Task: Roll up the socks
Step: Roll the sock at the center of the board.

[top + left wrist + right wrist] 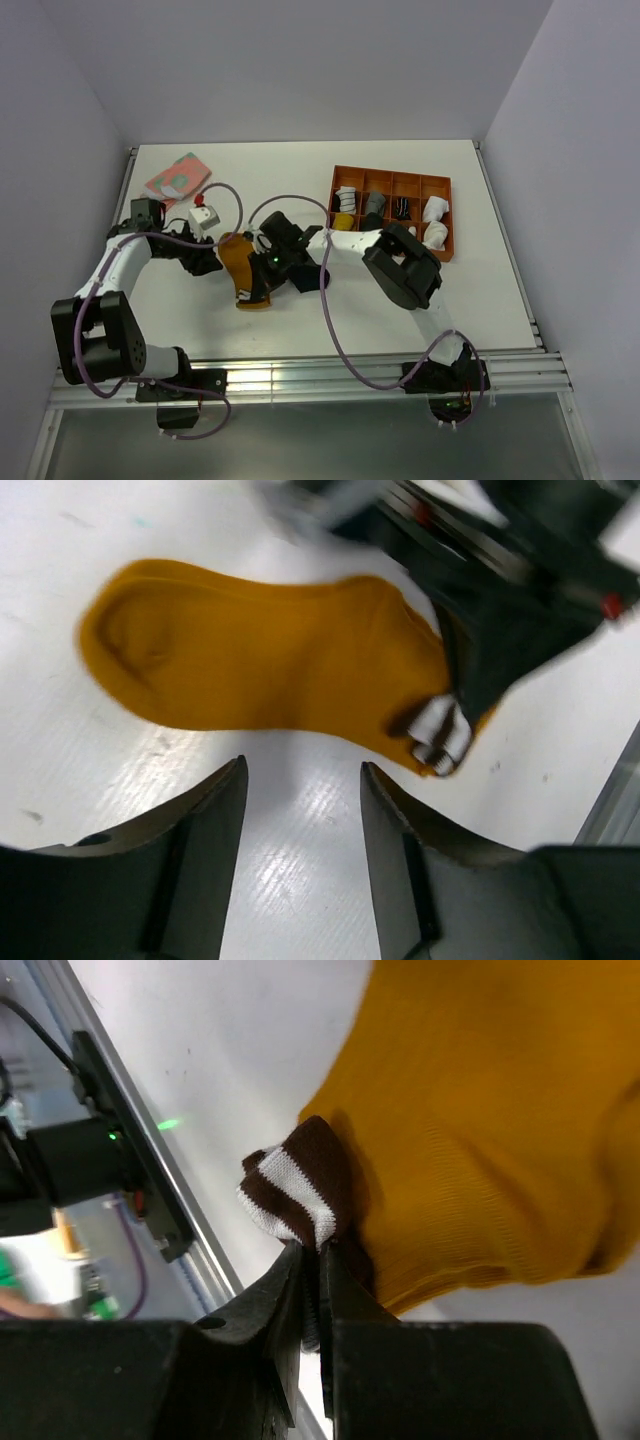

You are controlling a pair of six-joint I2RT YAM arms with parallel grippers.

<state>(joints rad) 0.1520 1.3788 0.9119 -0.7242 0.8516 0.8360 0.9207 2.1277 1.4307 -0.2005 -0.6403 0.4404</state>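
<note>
Mustard knit sock (270,670) flat | striped cuff (295,1185) pinched in right hand (318,1255)

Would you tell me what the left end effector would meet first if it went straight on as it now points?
Probably the mustard sock, lying just ahead of the open left end effector; depth is unclear.

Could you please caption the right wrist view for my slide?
Right hand pinches the mustard sock by its striped cuff.

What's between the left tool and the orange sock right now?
Nothing but a strip of bare white table, as the left wrist view shows. The left tool hangs open just short of the mustard sock.
</note>
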